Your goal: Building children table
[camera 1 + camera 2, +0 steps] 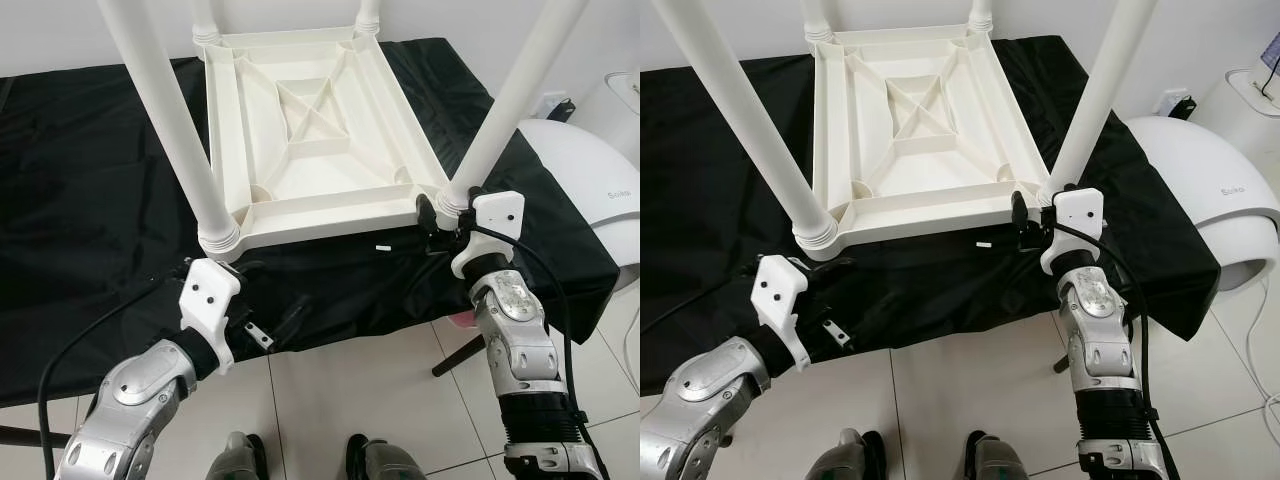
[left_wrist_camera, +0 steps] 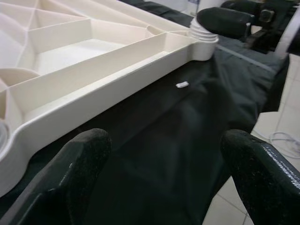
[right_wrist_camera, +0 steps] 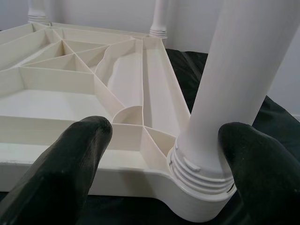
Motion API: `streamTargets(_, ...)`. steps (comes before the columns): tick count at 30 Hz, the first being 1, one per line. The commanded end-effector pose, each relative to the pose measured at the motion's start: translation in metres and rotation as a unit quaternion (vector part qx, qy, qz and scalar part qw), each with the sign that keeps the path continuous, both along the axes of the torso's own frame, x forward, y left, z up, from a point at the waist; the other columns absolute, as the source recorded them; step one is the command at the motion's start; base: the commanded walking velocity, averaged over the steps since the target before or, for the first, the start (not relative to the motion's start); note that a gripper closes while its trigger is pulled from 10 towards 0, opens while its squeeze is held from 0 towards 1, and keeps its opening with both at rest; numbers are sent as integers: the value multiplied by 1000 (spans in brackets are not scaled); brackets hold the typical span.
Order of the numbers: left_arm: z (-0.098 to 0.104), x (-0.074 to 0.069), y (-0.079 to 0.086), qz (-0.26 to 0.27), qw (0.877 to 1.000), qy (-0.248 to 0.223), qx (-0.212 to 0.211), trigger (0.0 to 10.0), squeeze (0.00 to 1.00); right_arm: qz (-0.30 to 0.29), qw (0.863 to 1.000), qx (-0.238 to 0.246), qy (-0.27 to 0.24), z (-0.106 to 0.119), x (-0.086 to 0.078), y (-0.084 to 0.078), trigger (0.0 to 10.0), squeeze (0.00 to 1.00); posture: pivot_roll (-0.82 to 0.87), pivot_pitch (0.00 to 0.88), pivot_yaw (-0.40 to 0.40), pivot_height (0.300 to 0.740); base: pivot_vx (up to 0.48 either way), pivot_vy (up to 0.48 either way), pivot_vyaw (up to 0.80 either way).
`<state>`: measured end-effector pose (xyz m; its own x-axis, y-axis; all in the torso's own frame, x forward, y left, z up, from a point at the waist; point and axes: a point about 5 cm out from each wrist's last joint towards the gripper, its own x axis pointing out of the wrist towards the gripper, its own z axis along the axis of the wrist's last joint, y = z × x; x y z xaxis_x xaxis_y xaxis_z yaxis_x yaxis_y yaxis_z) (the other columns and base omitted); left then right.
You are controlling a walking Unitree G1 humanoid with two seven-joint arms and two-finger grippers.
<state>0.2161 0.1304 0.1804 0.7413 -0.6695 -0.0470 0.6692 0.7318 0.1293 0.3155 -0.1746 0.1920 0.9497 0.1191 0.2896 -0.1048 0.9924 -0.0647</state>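
A white plastic children's table lies upside down on a worktop covered with black cloth, its ribbed underside facing up. It sits toward the middle of the worktop, with its near edge close to the worktop's front edge. Four white legs rise from its corners. The near left leg and the near right leg slant up and out of the picture, each seated in a ringed socket at a near corner. The two far legs stand at the far corners (only their bases can be seen from the head camera).

The right gripper is at the near right corner of the table, its fingers spread wide. One finger lies just beside the base of the near right leg and the other sits in front of the table's near rim; whether either touches the plastic cannot be told.

The left gripper is low at the worktop's front edge, just below the near left corner of the table. Its fingers are wide apart, holding nothing, with black cloth between them.

A small white scrap lies on the cloth near the front edge, just in front of the table's near rim. A white rounded appliance stands past the worktop's right end, over a pale tiled floor.
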Motion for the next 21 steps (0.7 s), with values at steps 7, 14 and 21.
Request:
streamTargets(7,13,22,-15,-4,999,-34,-21,10000,0,-4,1000,8,-2,-2,0,1,10000,0,-26,196,12,740,0,0,0)
streamTargets(14,36,56,-30,35,995,-69,-59,10000,0,-1,1000,16,-9,0,1,8,10000,0,-40,192,26,740,0,0,0)
streamTargets(21,37,60,-29,44,995,-66,-63,10000,0,1,1000,16,-11,0,1,10,10000,0,-48,190,34,740,0,0,0)
